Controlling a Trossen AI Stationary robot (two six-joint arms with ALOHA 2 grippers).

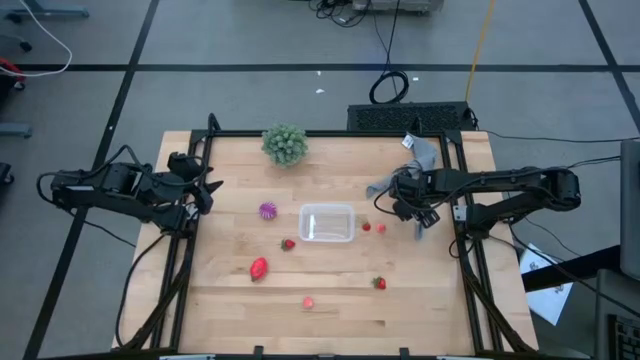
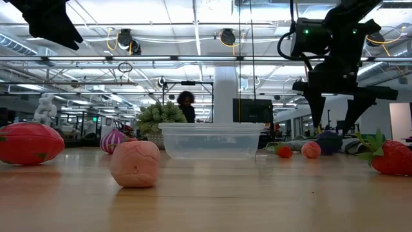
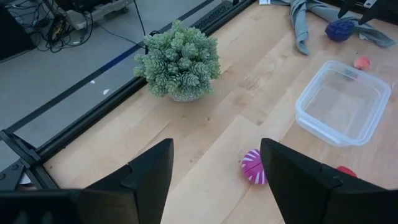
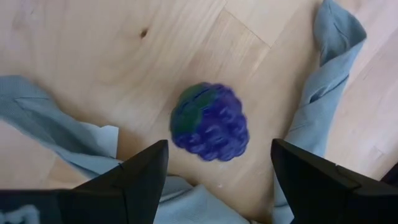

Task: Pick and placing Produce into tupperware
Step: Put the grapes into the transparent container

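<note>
A dark purple grape cluster (image 4: 210, 130) lies on the wood between folds of a grey cloth (image 4: 59, 134). My right gripper (image 4: 217, 155) hangs open above it, pointing steeply down, one finger on each side, touching nothing. In the low view the right gripper (image 2: 335, 113) stands clear above the grape cluster (image 2: 328, 142). The clear tupperware (image 1: 327, 222) sits mid-table. Around it lie a striped magenta vegetable (image 1: 267, 210), strawberries (image 1: 288, 243) (image 1: 379, 283), a larger red fruit (image 1: 259, 268) and pink pieces (image 1: 308, 302) (image 1: 381, 228). My left gripper (image 1: 195, 185) waits open at the left edge.
A green bushy plant (image 1: 285, 144) stands at the far edge of the table. The grey cloth (image 1: 420, 160) trails from the far right corner toward the right gripper. A black frame (image 1: 462, 250) runs along the table's sides. A person stands far off in the room behind (image 2: 187, 103).
</note>
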